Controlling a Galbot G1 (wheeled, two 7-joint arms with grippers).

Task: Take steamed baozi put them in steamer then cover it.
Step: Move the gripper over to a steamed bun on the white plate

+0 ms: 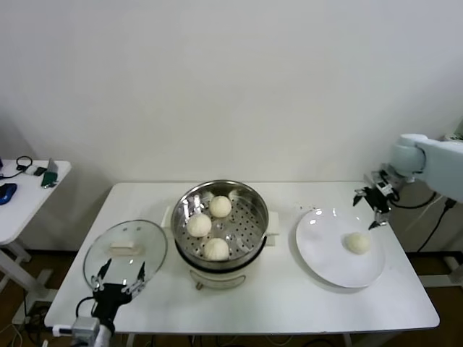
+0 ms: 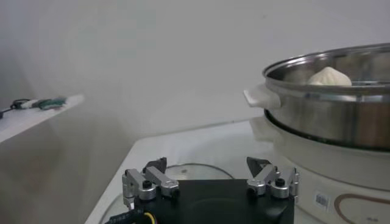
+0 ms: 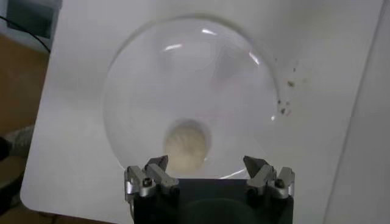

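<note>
The right gripper [image 1: 375, 207], jaws spread wide and empty, hovers just above the last baozi [image 1: 357, 242] on the white plate [image 1: 318, 246] at the right. It looks soft and light (easily dented), so I judge a gentle pinch across its round sides best. The left gripper [image 1: 118, 280], also spread, waits near the cover [image 1: 124, 249], left of the steamer [image 1: 220, 220].

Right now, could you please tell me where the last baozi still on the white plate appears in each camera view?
Head view: the baozi lies on the white plate, right of the steamer.
Left wrist view: not in it; only a bun inside the steamer shows.
Right wrist view: on the plate, just beyond the open right gripper.
Shared landmark: the white plate, in the head and right wrist views.
</note>
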